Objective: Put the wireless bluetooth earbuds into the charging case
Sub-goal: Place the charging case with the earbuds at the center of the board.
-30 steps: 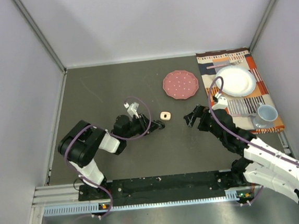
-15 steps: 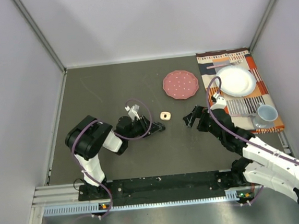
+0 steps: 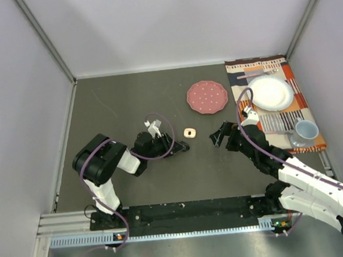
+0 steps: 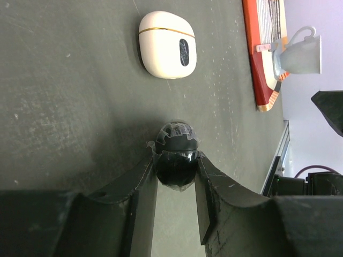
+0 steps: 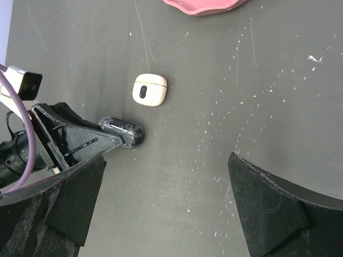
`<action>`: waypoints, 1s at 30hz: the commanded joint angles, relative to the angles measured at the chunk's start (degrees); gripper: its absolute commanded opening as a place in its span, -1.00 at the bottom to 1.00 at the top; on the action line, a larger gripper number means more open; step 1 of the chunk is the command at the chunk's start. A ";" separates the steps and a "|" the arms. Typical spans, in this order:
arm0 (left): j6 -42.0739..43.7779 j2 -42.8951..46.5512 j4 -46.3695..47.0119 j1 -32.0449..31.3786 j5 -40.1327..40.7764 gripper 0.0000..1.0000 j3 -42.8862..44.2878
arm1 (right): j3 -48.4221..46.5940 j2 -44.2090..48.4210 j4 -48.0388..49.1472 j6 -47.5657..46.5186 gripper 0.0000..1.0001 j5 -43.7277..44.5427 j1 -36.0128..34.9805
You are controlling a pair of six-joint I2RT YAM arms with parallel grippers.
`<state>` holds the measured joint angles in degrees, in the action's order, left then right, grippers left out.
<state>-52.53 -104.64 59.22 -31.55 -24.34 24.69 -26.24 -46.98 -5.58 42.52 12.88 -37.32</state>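
The charging case (image 3: 189, 132) is a small cream shell with a gold seam and a dark oval on its face. It lies on the dark table and also shows in the left wrist view (image 4: 167, 44) and the right wrist view (image 5: 150, 89). My left gripper (image 3: 182, 145) lies low on the table just near-left of the case. It is shut on a black rounded object (image 4: 177, 163) pinched at its fingertips. My right gripper (image 3: 220, 135) is wide open and empty, to the right of the case, with bare table between its fingers (image 5: 69, 201). No white earbuds are in view.
A pink disc (image 3: 206, 96) lies behind the case. A patterned placemat (image 3: 282, 122) at the right holds a white plate (image 3: 270, 93), a fork and a pale cup (image 3: 307, 130). Walls close in the table on the left, back and right.
My left arm's elbow has swung right and back a little, while its gripper tip stays by the case. My right gripper has barely moved.
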 commanded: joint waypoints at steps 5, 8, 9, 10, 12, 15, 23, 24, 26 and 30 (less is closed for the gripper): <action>7.00 4.62 -9.56 -0.09 1.75 -0.23 2.73 | -2.41 -0.04 1.45 -1.65 0.98 0.12 0.41; 8.41 5.06 -12.72 -0.09 2.28 -0.18 3.61 | -2.68 -0.30 1.54 -2.09 0.98 -0.05 0.49; 9.02 5.23 -13.42 -0.09 2.54 -0.17 3.70 | -2.76 -0.48 1.54 -2.09 0.98 -0.05 0.58; 9.29 5.58 -13.87 -0.09 2.80 -0.16 3.79 | -2.76 -0.48 1.54 -2.44 0.98 -0.05 0.58; 9.73 5.94 -14.57 -0.09 2.98 -0.15 3.79 | -2.76 -0.39 1.45 -2.53 0.98 0.03 0.50; 10.96 6.55 -16.59 -0.09 3.33 -0.14 4.32 | -2.59 -0.57 1.72 -2.53 0.98 0.04 0.49; 14.56 10.33 -23.01 -0.09 6.67 0.07 4.93 | -2.59 -1.53 2.07 -2.62 0.98 0.21 0.58; 14.91 10.42 -23.36 -0.09 7.02 0.08 5.11 | -2.59 -1.53 2.24 -2.71 0.98 0.21 0.58; 16.05 10.60 -25.11 -0.09 7.11 0.08 5.37 | -2.59 -1.88 2.24 -2.62 0.98 0.12 0.58; 16.93 12.52 -27.31 -0.09 9.65 0.22 5.02 | -2.50 -1.89 2.33 -2.88 0.98 -0.14 0.67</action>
<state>-38.72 -94.63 36.77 -31.62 -18.57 29.06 -26.30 -48.84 -5.52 40.49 12.75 -37.30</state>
